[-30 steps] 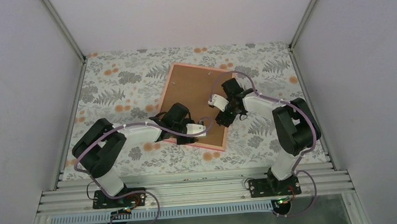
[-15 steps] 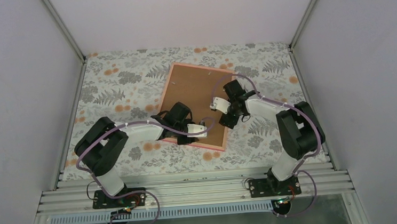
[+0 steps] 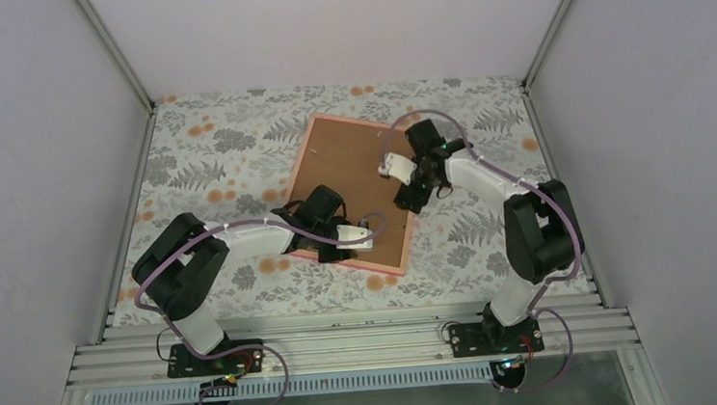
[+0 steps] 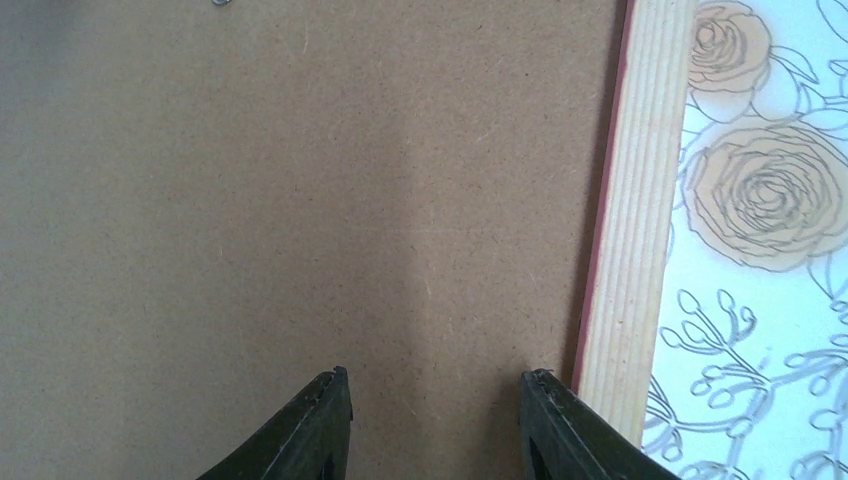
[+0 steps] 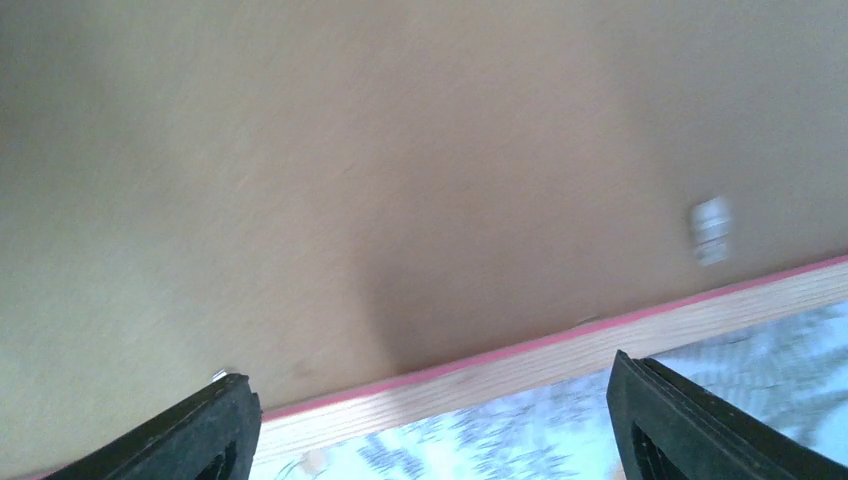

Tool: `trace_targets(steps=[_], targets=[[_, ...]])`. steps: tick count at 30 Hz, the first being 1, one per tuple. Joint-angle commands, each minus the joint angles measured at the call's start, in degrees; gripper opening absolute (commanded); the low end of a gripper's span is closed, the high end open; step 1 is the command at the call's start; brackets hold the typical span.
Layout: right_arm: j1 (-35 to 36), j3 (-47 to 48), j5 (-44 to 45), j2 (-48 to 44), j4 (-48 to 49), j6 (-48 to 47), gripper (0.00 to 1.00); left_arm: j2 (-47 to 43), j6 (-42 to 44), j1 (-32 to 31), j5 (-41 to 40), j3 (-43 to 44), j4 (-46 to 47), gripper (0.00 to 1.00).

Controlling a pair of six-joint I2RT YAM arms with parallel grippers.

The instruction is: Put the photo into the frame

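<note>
Where the left arm reaches in from the near left, the left gripper (image 4: pixel 435 385) hangs over the near right part of the plain brown fibreboard backing panel (image 3: pixel 352 164). Its two black fingers stand apart with only board showing between them, so the claw is released. Whether the tips touch the board cannot be told.

The large rectangular pink-edged picture frame (image 4: pixel 630 250) lies flat at the middle of the table, skewed to the table edges, on the white cloth printed with grey leaves and orange roses (image 3: pixel 216 156). It lies back upward. The left wrist view shows a pale bare-wood rail with a thin pink line along its inner side, just right of the left gripper's right finger. The brown panel fills the frame's opening. Whether the photo lies beneath it cannot be told.

Further right, the right gripper (image 5: pixel 430 375) is held over the far right edge of the frame. Its fingers are spread wide and grasp nothing. Between them run the board, the pink line and the wood rail, with cloth beyond. A small pale tab (image 5: pixel 711 231) on the board is blurred.
</note>
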Motion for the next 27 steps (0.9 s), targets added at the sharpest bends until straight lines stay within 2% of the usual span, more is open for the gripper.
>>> trace_targets(steps=[1, 9, 16, 23, 27], targets=[[-3.43, 9.19, -5.64, 3.56, -4.88, 3.49, 0.87, -1.61, -1.52, -0.43, 0.11, -0.65, -6.52, 0.44], [-7.51, 20.24, -3.37, 13.54, -3.41, 10.85, 0.86, -0.31, -3.32, -0.35, -1.27, 1.33, -4.45, 0.48], [-8.51, 24.53, -0.08, 19.73, -1.36, 12.59, 0.86, 2.97, -4.68, -0.38, -0.62, 4.12, -3.17, 0.49], [-8.7, 26.94, 2.17, 22.83, 0.1, 13.11, 0.86, 0.23, -7.12, -0.34, 4.16, 10.35, -6.57, 0.48], [-8.68, 28.12, 2.87, 24.08, 0.61, 13.54, 0.86, 1.92, -10.44, -0.34, 2.05, 13.94, -5.58, 0.46]])
